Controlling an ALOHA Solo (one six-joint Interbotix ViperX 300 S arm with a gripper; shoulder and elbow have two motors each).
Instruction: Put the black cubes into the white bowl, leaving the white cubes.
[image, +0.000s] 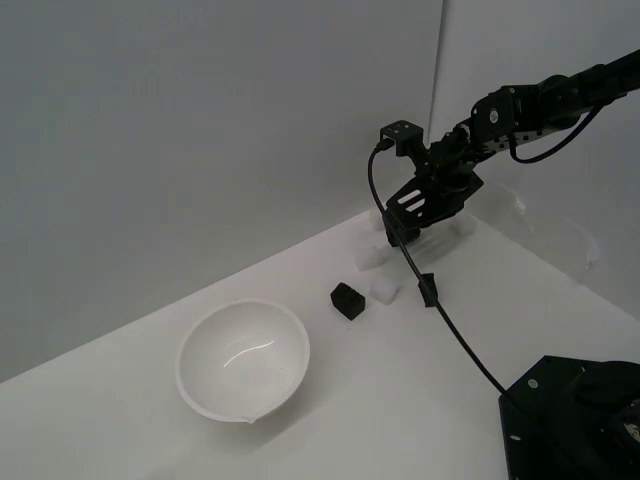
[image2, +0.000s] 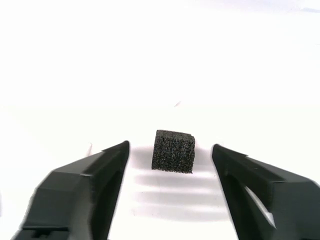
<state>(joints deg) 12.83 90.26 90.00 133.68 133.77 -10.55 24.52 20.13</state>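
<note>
We see our gripper (image2: 170, 160) with its fingers (image2: 95, 172) spread either side of a black cube (image2: 173, 151) on the bench (image: 330, 400), well apart from the white bowl (image: 243, 360), so we judge closing and lifting comes next.

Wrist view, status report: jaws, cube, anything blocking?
Gripper open, jaws either side of a black cube, not touching. White bowl empty. Nothing blocking the cube.
</note>
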